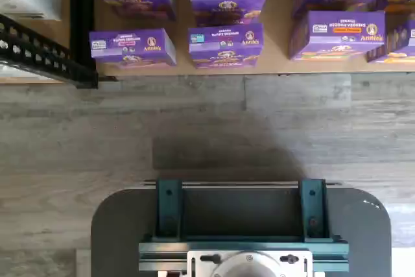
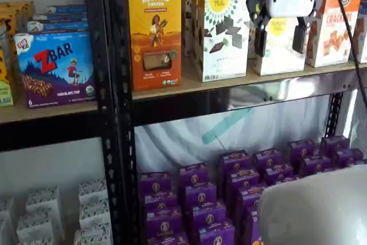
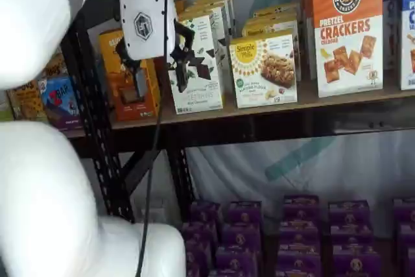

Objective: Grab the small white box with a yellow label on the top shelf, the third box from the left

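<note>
The small white box with the yellow sun logo stands on the top shelf in both shelf views (image 2: 279,58) (image 3: 264,69). The top shelf (image 2: 258,93) (image 3: 337,98) is a pale wood board with a glossy dark front beam. My gripper (image 2: 280,39) (image 3: 161,77) hangs out in front of the shelf, open and empty, with a plain gap between its black fingers (image 2: 261,41). In one shelf view it lines up over the small white box; in the other it is left of it, before the taller Simple Mills box (image 3: 198,63). The wrist view shows neither box nor fingers.
On the top shelf stand an orange Revival box (image 2: 155,32), the tall Simple Mills box (image 2: 223,30) and an orange pretzel cracker box (image 3: 347,30). Purple Annie's boxes (image 1: 227,43) (image 2: 229,193) fill the shelf below. A black rack upright (image 2: 114,107) stands at left.
</note>
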Robot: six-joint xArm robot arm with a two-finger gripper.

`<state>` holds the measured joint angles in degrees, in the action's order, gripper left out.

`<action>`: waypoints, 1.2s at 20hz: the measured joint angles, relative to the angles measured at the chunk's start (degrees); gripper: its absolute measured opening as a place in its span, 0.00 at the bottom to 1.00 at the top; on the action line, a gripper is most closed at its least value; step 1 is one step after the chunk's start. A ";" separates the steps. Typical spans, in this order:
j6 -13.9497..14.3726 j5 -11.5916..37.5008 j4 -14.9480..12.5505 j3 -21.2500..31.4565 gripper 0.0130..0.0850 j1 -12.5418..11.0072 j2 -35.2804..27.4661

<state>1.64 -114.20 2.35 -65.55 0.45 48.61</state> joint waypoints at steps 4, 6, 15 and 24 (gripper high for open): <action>-0.67 1.31 1.38 0.68 1.00 -1.21 0.66; -0.69 1.33 1.51 0.65 1.00 -1.27 0.51; -2.98 4.62 0.06 0.99 1.00 -2.96 -0.92; -9.31 11.24 -1.63 0.04 1.00 -8.83 -5.75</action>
<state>-7.67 -102.96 0.72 -65.51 -8.38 42.86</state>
